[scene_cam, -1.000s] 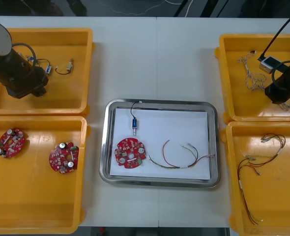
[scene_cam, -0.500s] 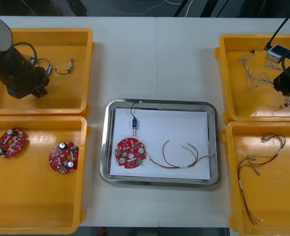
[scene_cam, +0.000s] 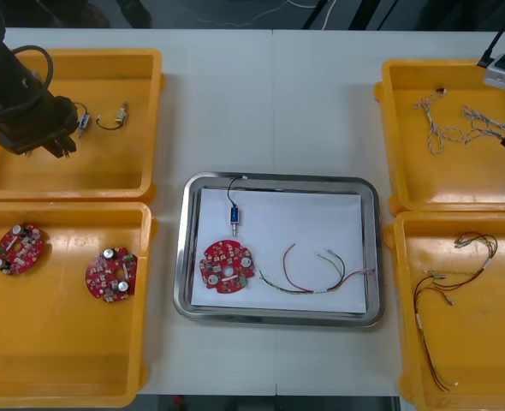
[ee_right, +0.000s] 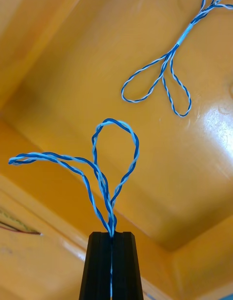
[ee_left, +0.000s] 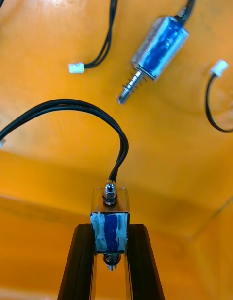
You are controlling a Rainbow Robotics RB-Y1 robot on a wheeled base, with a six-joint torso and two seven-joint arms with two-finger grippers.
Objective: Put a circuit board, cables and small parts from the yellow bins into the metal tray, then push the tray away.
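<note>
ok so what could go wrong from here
The right jaws pinch the twisted blue and white cable just around its middle, so it may slip out or its loose loops could snag the yellow bin wall. The left jaws hold a small metal part whose black cable trails free and might catch likewise.

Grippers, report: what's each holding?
Left gripper, far-left bin, shut on small metal part. Right gripper, far-right bin, shut on blue-white cable. Metal tray unblocked.

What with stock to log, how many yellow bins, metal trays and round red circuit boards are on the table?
Yellow bins: 4
Metal tray: 1
Red circuit boards: 3, two in the near left bin and one in the tray
Total: 8
</note>
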